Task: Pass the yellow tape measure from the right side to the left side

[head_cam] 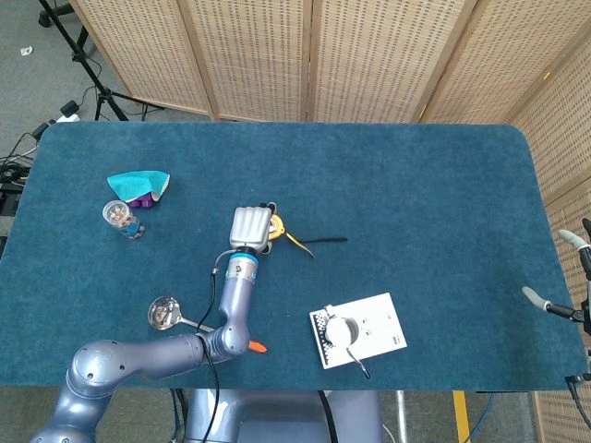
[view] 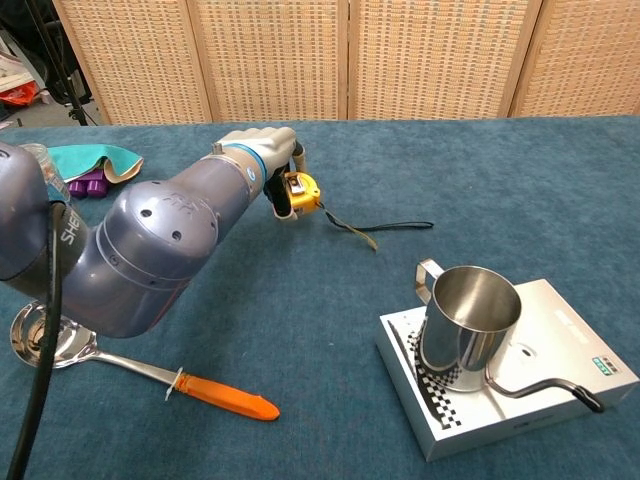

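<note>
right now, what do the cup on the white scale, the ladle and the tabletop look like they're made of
Cup: likely polished stainless steel; it shines and mirrors the checkered mat on the white scale.
Ladle: shiny metal bowl and stem; matte orange handle, probably plastic or rubber.
Tabletop: covered in dark teal fabric with a felt or carpet-like nap; what lies beneath is hidden.
</note>
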{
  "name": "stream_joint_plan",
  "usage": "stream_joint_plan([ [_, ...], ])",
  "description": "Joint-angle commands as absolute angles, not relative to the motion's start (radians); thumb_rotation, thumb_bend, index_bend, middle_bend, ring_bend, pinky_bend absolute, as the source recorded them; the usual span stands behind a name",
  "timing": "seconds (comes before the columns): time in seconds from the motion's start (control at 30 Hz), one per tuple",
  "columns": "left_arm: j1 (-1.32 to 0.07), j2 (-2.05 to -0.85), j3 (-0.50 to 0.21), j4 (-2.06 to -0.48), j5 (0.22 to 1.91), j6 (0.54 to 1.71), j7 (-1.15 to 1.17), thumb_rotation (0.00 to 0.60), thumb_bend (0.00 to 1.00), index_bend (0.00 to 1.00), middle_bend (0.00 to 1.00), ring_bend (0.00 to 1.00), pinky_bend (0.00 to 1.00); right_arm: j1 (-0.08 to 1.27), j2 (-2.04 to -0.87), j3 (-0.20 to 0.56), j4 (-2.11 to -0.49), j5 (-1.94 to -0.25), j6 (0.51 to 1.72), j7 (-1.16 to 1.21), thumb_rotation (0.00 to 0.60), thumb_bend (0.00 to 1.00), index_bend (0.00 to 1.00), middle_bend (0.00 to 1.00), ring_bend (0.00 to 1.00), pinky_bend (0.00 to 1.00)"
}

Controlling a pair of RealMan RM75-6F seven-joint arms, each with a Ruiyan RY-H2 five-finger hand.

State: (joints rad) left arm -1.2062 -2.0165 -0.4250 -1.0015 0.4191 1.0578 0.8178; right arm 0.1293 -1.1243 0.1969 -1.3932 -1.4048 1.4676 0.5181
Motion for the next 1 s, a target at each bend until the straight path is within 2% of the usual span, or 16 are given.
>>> stream_joint_plan([
  [0.03, -1.193, -1.995, -0.431, -1.029, 0.432, 1.067, 0.819, 0.6, 0.43, 0.78, 0.43, 0.46, 0.44, 0.13, -1.123, 0.196, -1.395, -1.405, 1.463, 0.515, 0.6, 0.13, 0.17, 0.0, 0.0, 0.03],
  [0.13, -1.175, -1.955, -0.428, -1.073, 0.45, 1.079, 0.83, 0.6, 0.43, 0.78, 0.43, 0.46, 0.44, 0.131, -1.122, 0.195, -1.399, -1.405, 1.461, 0.508, 0.6, 0.13, 0.17, 0.0, 0.0, 0.03],
  [0.33, -1.114, -1.794, -0.457, -1.234, 0.46, 1.091, 0.819, 0.6, 0.44, 0.78, 0.43, 0.46, 0.44, 0.138, -1.122, 0.192, -1.415, -1.404, 1.447, 0.473, 0.6, 0.14, 0.17, 0.0, 0.0, 0.03],
  [0.6, -1.062, -1.613, -0.457, -1.354, 0.486, 1.098, 0.827, 0.6, 0.44, 0.78, 0.43, 0.46, 0.44, 0.146, -1.125, 0.186, -1.438, -1.41, 1.44, 0.42, 0.6, 0.14, 0.17, 0.0, 0.0, 0.03],
  [1.0, -0.987, -1.384, -0.478, -1.426, 0.515, 1.078, 0.759, 0.6, 0.43, 0.78, 0.43, 0.46, 0.44, 0.152, -1.128, 0.178, -1.464, -1.416, 1.434, 0.358, 0.6, 0.14, 0.17, 0.0, 0.0, 0.03],
])
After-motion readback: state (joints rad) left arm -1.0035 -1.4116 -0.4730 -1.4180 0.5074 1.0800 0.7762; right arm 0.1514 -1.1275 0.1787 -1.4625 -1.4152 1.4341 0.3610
